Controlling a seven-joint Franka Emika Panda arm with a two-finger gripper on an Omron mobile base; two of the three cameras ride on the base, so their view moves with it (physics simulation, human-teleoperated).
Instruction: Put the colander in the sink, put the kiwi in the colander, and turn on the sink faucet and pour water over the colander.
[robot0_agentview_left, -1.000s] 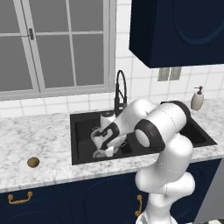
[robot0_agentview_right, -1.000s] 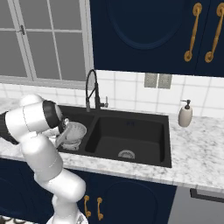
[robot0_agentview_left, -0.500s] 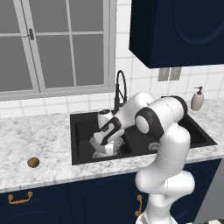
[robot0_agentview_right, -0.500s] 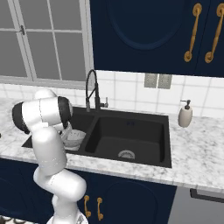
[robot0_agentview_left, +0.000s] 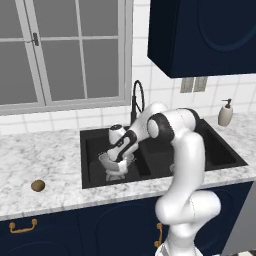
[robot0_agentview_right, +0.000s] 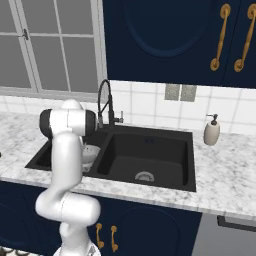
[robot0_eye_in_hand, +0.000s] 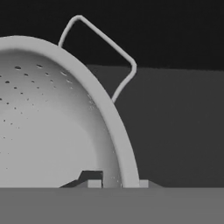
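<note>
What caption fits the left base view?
Gripper open around the colander rim, in the sink's left basin; kiwi on the counter.

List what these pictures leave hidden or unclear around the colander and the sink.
- Whether the colander rests on the left basin floor: left base view, the sink front wall partly covers its base.
- Most of the colander: right base view, the arm stands in front.
- The fingertips: hand view, cut off at the bottom edge.
- The kiwi's surface: left base view, too small.

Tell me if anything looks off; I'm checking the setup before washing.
Nothing is spilled or damaged. The colander is unheld inside the left sink basin, with the end effector open around its rim. The kiwi lies on the counter.
</note>
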